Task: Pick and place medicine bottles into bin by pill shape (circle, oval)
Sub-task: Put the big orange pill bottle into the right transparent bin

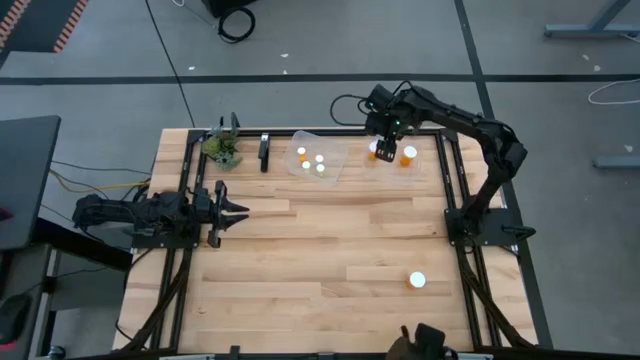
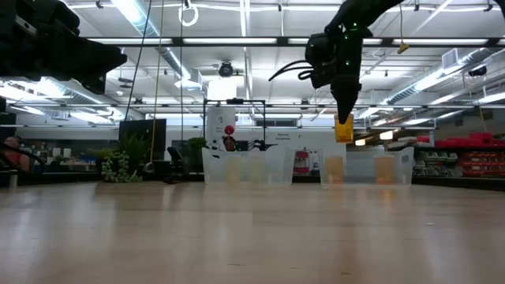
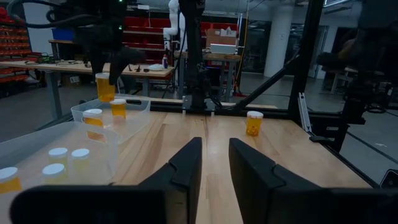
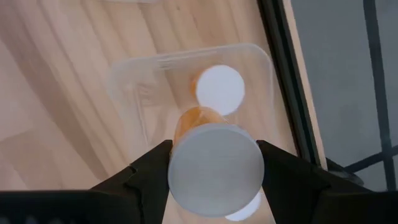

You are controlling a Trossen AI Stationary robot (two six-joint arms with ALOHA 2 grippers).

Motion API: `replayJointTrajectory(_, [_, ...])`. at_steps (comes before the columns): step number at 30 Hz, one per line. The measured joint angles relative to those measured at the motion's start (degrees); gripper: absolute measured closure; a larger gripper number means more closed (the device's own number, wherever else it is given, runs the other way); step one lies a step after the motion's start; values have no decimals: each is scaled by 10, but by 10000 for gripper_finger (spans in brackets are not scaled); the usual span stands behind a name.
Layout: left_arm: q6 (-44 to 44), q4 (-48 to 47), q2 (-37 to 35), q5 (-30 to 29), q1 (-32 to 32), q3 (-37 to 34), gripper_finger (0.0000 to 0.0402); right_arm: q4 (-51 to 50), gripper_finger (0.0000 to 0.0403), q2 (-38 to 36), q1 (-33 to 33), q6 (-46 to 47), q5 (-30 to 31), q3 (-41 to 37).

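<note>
My right gripper (image 2: 345, 106) hangs over the table's far right, shut on an amber medicine bottle (image 2: 344, 129) with a white cap (image 4: 216, 168). Under it stands a clear bin (image 4: 134, 87) holding two wide bottles (image 3: 93, 117) (image 3: 118, 107). A second clear bin (image 1: 335, 172) to its left holds several small white-capped bottles (image 1: 320, 160). One more bottle (image 1: 417, 281) stands upright on the table near the right front. At the table's left edge my left gripper (image 3: 214, 168) waits level, a narrow gap between its fingers and nothing in it. My right gripper pinches the bottle's upper end between its two fingers, one on each side of the white cap (image 4: 180, 171). The fingers (image 4: 149, 171) come from above, pointing down. The bottle hangs upright below them, lifted clear above the bin.
A small green plant (image 1: 222, 150) and a dark upright piece (image 1: 264, 152) stand at the far left of the table. Black frame rails (image 1: 450, 170) run along both sides. The middle and near part of the wooden top (image 1: 320, 250) is bare.
</note>
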Motion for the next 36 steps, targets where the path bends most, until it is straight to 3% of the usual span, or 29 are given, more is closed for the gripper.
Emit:
replayJointTrajectory(7, [0,0,0,0,0,0,308,14,177,0,-38,17,2,-62])
replayJointTrajectory(18, [0,0,0,0,0,0,311,122,177,0,-53,5,-7,-180])
replayJointTrajectory(28, [0,0,0,0,0,0,312,136,176,0,-53,-1,-38,-204])
replayJointTrajectory(36, [0,0,0,0,0,0,308,139,148,0,-53,2,-38,-204])
